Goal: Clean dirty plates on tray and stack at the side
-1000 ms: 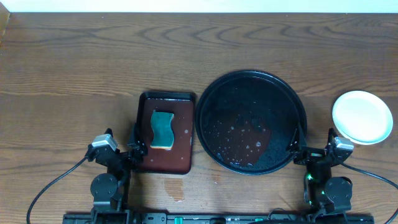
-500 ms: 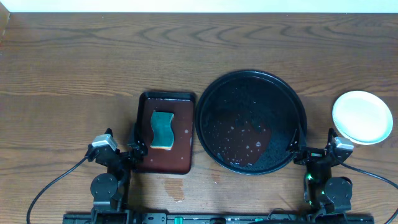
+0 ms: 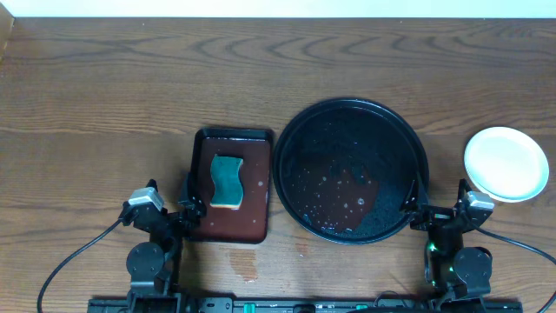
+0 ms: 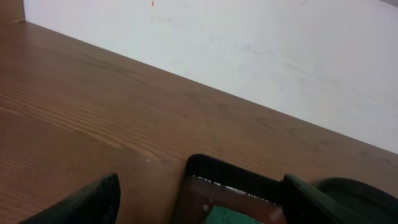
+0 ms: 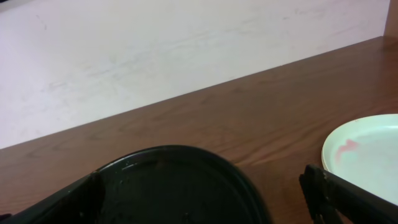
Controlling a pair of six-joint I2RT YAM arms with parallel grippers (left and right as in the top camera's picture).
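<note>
The plates [image 3: 506,163] show as a single pale round disc by the right edge of the worktop, well clear of the tray [image 3: 347,130]. From above I cannot tell whether the other plates are stacked under it.

Nothing has changed over the last second. The disc, the tray and both my arms sit exactly where they were, parked along the near edge. I read that stillness as the end of the job, not a pause in the middle of a step. The black tray, right of centre, holds no plates, only scattered water drops and a wet sheen.

My left gripper [image 4: 200,180] has its fingers spread wide with nothing between them. It looks over the small red-brown tray [image 3: 252,200], left of centre, where the green sponge [image 3: 228,181] lies. My right gripper [image 5: 202,174] is also spread and empty, facing across the black tray's near rim.

One thing bothers me. In the right wrist view, the top plate carries a faint pink mark [image 5: 346,147] near its left rim. If that is leftover smear and not a reflection, the plate needs another wipe before I call the task finished.
</note>
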